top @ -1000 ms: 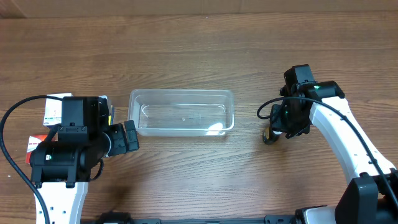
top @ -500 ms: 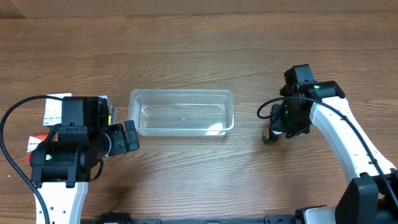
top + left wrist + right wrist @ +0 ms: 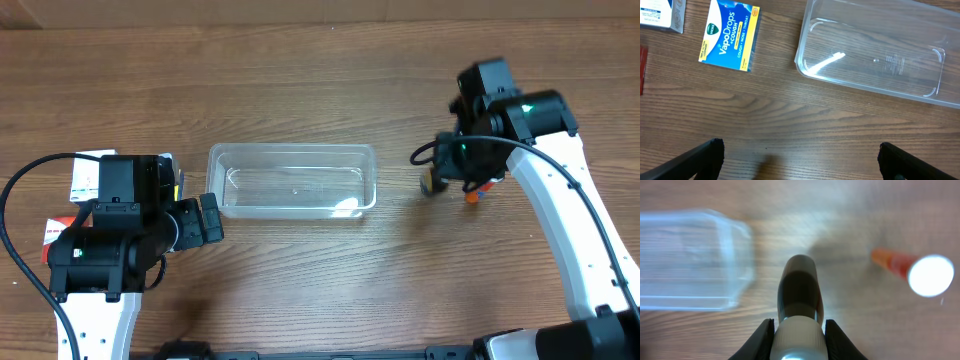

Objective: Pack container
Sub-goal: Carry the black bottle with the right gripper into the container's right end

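brown wood-grain table [image 3: 320,280]

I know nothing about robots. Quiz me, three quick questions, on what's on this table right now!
1. True or false: the container already has something packed in it.
2. What do the right arm's fingers grip? A) a small dark bottle with a white cap B) a sponge C) nothing
3. Which arm's fingers are spread wide, gripping nothing?
Key: 1 false; 2 A; 3 the left arm's fingers.
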You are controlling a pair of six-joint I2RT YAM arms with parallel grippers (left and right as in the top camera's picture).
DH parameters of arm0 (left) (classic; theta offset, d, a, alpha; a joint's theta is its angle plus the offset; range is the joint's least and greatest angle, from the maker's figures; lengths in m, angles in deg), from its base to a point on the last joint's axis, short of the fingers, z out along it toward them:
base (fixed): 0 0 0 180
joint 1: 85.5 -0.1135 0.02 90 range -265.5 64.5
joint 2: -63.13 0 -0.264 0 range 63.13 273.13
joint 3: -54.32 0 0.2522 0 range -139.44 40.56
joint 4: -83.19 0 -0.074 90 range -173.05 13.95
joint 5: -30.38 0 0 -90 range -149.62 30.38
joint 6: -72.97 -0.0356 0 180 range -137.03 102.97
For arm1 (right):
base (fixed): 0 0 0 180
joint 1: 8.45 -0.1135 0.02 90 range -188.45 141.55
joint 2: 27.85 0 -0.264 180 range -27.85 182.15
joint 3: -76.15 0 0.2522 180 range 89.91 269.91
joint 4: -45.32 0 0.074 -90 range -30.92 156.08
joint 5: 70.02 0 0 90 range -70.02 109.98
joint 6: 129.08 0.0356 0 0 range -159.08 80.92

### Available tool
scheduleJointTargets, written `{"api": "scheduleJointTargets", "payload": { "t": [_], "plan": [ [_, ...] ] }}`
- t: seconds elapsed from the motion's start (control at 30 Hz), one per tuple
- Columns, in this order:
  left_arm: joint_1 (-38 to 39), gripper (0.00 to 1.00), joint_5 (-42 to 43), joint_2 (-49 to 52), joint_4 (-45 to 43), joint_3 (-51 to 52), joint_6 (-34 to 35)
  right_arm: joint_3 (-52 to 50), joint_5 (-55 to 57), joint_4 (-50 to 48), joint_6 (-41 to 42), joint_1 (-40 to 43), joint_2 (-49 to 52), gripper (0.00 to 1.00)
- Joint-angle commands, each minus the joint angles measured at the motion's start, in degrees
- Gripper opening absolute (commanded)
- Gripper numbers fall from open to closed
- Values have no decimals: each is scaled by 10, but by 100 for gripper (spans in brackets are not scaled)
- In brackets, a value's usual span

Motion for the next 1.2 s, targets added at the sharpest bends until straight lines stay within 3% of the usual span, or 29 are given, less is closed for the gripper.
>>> {"api": "scheduleJointTargets", "payload": {
  "t": [0.0, 0.17, 0.67, 1.17],
  "plan": [
    [-6, 100, 6, 2, -3, -13, 4, 80, 8, 4, -7, -56, -7, 4],
    [-6, 100, 6, 2, -3, -13, 4, 88, 8, -17, 21, -110, 1, 4],
    [-6, 100, 6, 2, -3, -13, 4, 88, 3, -54, 58, -157, 119, 4],
    [-6, 100, 6, 2, -3, -13, 4, 68, 10, -103, 86, -160, 159, 4]
  ]
}}
